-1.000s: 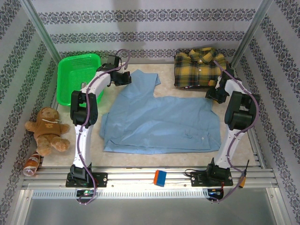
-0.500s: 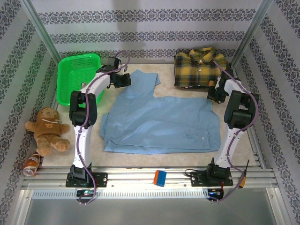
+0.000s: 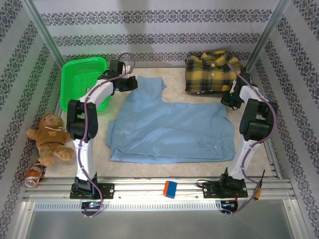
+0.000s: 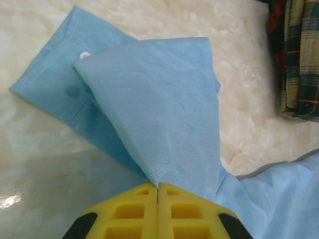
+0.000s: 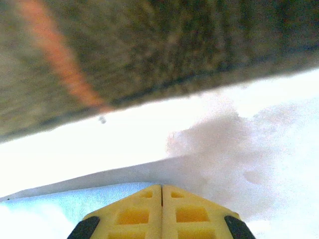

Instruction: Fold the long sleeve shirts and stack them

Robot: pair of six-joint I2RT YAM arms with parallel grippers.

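The light blue shirt [image 3: 169, 129] lies spread flat mid-table, one sleeve [image 4: 159, 109] reaching toward the back left. My left gripper [image 3: 133, 84] is shut on that sleeve, the cloth pinched at the yellow fingertips [image 4: 158, 186] and rising into a ridge; its buttoned cuff [image 4: 50, 84] rests on the table. My right gripper [image 3: 225, 101] sits at the shirt's back right corner, jaws shut [image 5: 162, 188] with the blue cloth edge [image 5: 60, 204] meeting the tips. The plaid shirt [image 3: 212, 72] lies folded at the back right, blurred close above the right fingers [image 5: 124, 50].
A green mesh basket [image 3: 82, 79] stands at the back left, beside the left arm. A teddy bear [image 3: 50, 137] and a small bottle [image 3: 34, 173] lie off the table's left edge. A blue-and-orange block [image 3: 170, 189] sits on the front rail.
The right gripper's jaws have closed at the blue shirt's back right corner. The left arm's elbow swung left while its gripper stayed shut on the sleeve.
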